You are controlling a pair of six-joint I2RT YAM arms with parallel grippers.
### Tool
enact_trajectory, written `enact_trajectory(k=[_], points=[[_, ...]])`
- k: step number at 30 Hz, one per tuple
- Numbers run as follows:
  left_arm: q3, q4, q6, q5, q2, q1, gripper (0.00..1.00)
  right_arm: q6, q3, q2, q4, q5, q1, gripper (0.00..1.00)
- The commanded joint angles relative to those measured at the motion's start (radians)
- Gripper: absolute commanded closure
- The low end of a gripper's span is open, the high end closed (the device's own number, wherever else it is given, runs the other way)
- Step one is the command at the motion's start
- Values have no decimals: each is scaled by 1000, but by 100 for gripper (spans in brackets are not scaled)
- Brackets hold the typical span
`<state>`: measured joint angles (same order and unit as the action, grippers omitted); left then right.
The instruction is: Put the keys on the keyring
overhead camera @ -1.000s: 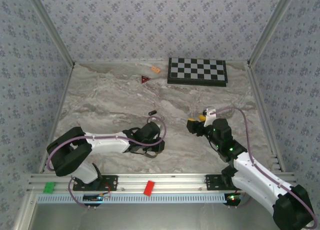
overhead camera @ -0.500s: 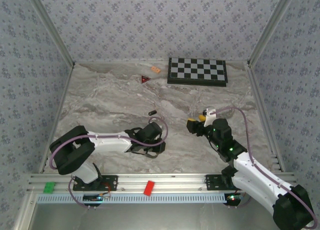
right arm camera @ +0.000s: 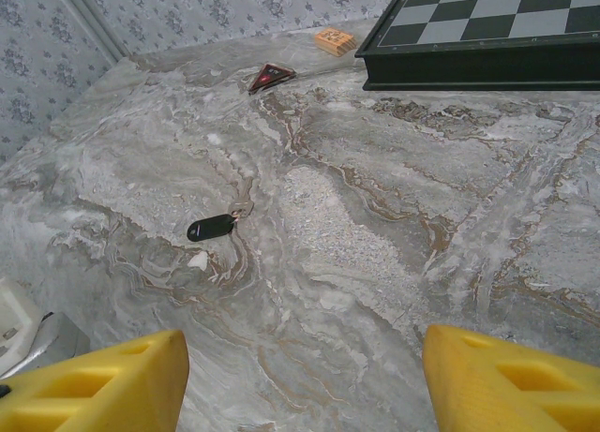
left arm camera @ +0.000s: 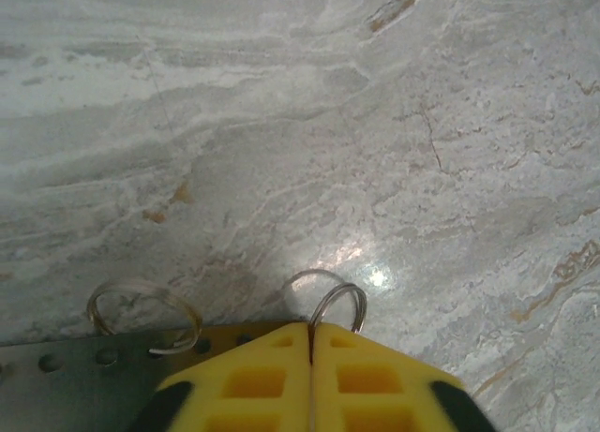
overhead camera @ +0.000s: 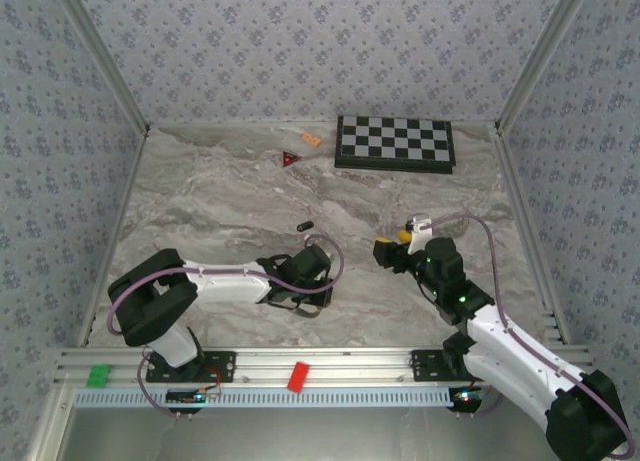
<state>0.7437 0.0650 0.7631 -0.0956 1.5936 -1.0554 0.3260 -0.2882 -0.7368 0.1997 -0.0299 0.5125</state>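
Keyring (left arm camera: 337, 305), thin silvery wire loop: near-centre of the tabletop (overhead camera: 200, 211), its near edge caught in the seam of the left tool (left arm camera: 311, 331), the rest standing out past the tips toward the far side. Left tool: yellow fingers (left arm camera: 375, 376) pressed flat together with no gap. A second ago they stood slightly parted, so the clench is fresh, and the arm has edged a little to the right over that same second. Reading: the loop looks newly pinched rather than merely touched. The bite is on very little wire, so a slip is possible; whether the loop is clear of the marble cannot be told. Adjacent item: second wire loop (left arm camera: 141, 305), duller, lying just left of the fingers; whether it is linked to the held one cannot be told. Key (right arm camera: 210, 228), small black-headed piece with a tiny wire eye at one end: flat on the tabletop, farther out than the left tool and well apart from it, unmoved. Right tool (right arm camera: 300, 385): released, fingers wide, hovering to the right with nothing between them, unchanged. Far edge: red triangle (overhead camera: 290, 159), orange chip (overhead camera: 312, 139), chessboard (overhead camera: 395, 143), none involved. Status: first hold on the ring apparently made; key not yet collected, threading not begun.
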Motion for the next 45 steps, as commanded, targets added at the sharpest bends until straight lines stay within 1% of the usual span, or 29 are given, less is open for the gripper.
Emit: enact_trajectory(k=[1, 2, 6, 12, 14, 16, 21, 24, 26, 29, 32, 35, 41, 45], points=[[28, 34, -16, 14, 2, -8, 99, 14, 13, 0, 24, 3, 1, 32], [29, 36, -17, 17, -4, -8, 100, 14, 13, -1, 25, 4, 1, 32], [34, 47, -36, 36, -48, -8, 100, 12, 12, 2, 22, 4, 1, 32], [38, 61, -103, 65, -154, -8, 100, 13, 14, 14, 20, -3, -2, 33], [36, 59, -128, 66, -175, -8, 100, 10, 13, 13, 38, -49, -2, 37], [33, 58, -141, 69, -188, -8, 100, 20, 21, 9, 66, -99, -3, 38], [4, 9, -156, 72, -224, -7, 100, 55, 34, -46, 168, -283, -2, 38], [-8, -17, -166, 65, -230, -6, 100, 58, 13, -91, 157, -346, -2, 38], [-10, -23, -174, 58, -228, -6, 100, 65, 1, -119, 157, -393, -2, 42], [-13, -39, -190, 35, -249, -5, 100, 82, -10, -158, 182, -468, 4, 43], [-2, -40, -217, 31, -300, 1, 100, 87, -20, -167, 187, -482, 11, 42], [18, -24, -257, 14, -346, 21, 100, 90, -38, -143, 174, -476, 7, 41], [37, -59, -323, -66, -411, 93, 100, 97, -97, -77, 141, -457, 0, 41], [69, -57, -399, -115, -432, 123, 100, 99, -161, -80, 140, -487, -7, 41]])
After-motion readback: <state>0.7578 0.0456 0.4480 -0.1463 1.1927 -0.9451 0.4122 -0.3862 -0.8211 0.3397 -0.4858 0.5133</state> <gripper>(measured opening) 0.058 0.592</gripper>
